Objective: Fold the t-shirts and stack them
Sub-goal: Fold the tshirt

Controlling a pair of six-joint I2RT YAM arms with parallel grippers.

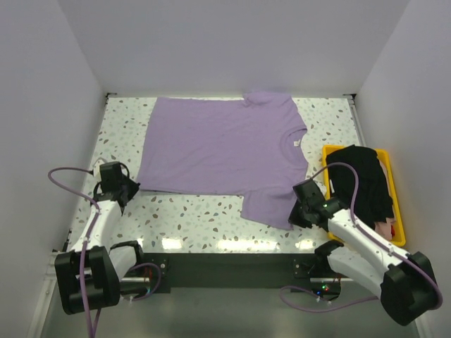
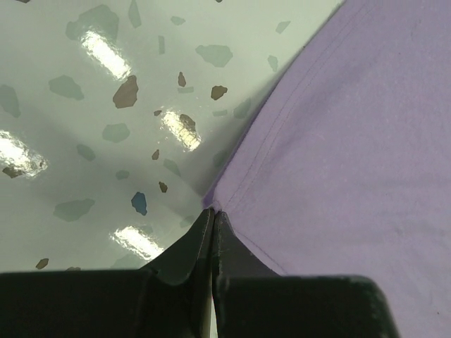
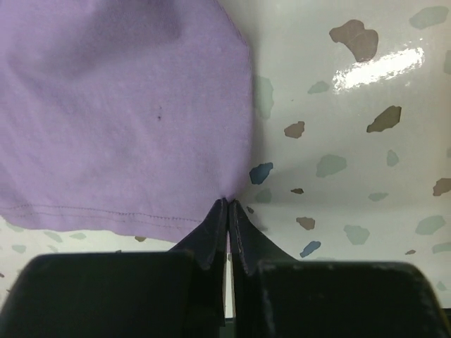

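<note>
Folding looks barely begun: the lavender t-shirt lies flat on the worktop, with the left hand and right hand each clamped on a near corner. The black t-shirt waits unfolded in the yellow bin at right.

The white speckled terrazzo table carries a lavender t-shirt, spread flat with its collar to the right and its hem to the left. Just right of the shirt's collar sits a yellow plastic bin, apart from the cloth.
</note>
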